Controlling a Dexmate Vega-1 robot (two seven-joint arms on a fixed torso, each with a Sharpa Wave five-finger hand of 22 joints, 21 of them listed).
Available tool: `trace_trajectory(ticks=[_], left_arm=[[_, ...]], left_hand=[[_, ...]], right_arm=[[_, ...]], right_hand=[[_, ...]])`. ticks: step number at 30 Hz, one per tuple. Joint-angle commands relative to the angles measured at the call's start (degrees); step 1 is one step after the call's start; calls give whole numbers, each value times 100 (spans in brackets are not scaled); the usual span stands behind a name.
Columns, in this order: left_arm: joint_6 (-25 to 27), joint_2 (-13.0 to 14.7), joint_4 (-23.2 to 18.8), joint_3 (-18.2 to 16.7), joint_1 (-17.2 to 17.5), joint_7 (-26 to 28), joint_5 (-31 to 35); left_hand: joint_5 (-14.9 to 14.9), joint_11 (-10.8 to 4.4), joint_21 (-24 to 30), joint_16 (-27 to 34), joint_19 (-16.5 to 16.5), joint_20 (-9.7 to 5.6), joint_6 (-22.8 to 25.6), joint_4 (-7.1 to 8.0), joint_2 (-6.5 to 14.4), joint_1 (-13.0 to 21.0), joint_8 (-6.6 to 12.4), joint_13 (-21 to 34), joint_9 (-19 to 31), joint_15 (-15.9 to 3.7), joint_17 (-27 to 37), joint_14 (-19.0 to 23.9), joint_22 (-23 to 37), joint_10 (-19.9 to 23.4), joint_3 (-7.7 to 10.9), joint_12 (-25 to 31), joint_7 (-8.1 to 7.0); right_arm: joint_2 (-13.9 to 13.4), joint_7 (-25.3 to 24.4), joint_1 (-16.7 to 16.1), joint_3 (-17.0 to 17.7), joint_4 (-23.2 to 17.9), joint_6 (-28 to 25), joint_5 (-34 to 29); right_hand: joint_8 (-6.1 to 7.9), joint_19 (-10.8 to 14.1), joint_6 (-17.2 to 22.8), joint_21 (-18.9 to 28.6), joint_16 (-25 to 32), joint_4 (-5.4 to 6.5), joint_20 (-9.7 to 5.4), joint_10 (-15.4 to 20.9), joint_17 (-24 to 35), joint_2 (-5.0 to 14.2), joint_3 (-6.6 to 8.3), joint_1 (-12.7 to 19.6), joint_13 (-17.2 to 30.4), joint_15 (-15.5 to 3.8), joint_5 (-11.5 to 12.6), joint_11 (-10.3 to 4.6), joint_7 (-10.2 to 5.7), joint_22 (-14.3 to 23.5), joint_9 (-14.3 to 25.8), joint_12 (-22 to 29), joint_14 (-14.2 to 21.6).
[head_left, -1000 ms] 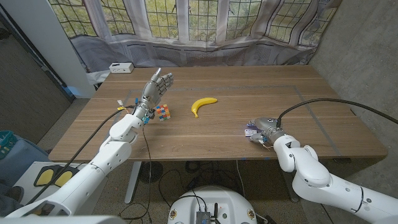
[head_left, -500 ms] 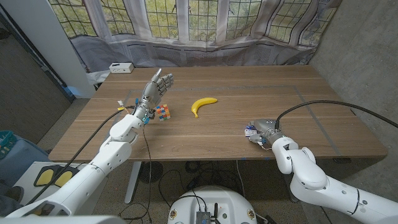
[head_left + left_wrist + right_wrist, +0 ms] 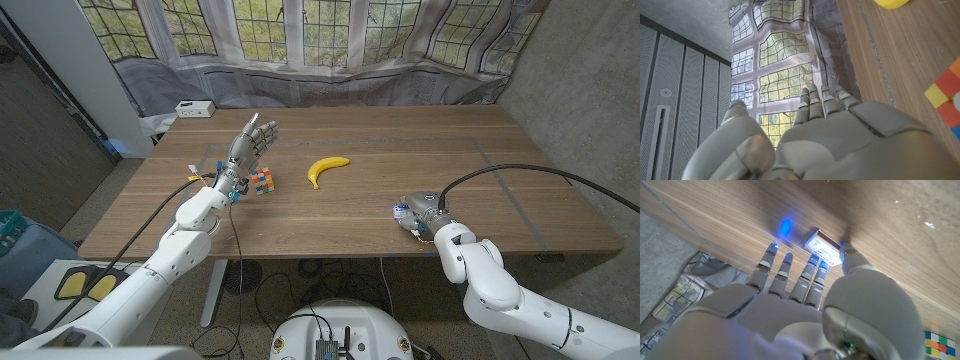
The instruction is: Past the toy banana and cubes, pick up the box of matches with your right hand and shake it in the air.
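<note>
We see the right hand [image 3: 805, 305] low over the table [image 3: 420, 150], fingers extended, fingertips [image 3: 821, 266] on the box of matches [image 3: 823, 253]. Whether it grips, we cannot tell. The box lies flat under those fingertips, near the table's front edge.

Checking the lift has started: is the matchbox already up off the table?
No: in the right wrist view the matchbox lies on the table with the right hand just reaching it.

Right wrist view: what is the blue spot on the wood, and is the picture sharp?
Right wrist view: a blue glow reflects on the brown wooden table and tints the grey right hand's fingertips; the small white matchbox is sharp, the near hand blurred. Head view: even daylight, soft shadows.
</note>
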Motion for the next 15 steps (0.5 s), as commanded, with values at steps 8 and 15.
trace_trajectory(ticks=[8, 15], left_arm=[[-14, 26, -71, -31, 68, 52, 0], [-5, 20, -59, -27, 55, 51, -3]], left_hand=[[-14, -38, -18, -1, -18, 54, 59, -34, 29, -2, 26, 14, 29, -54, 35, -5, 19, 26, 24, -21, -30], [-14, -33, -19, -1, -26, 67, 49, -38, 30, -6, 22, 14, 29, -53, 35, -8, 19, 25, 24, -23, -25]], right_arm=[[210, 18, -117, 70, 235, 186, -386], [290, -164, -188, 138, 305, 220, -535]], right_hand=[[161, 397, 552, 45, 129, -21, -26, 575, 15, 76, -82, 262, 38, -118, 20, 14, -12, 24, 44, 143, 412], [254, 589, 948, 37, 249, -20, -28, 1014, 21, 126, -138, 411, 42, -264, 11, -2, -14, 24, 42, 244, 812]])
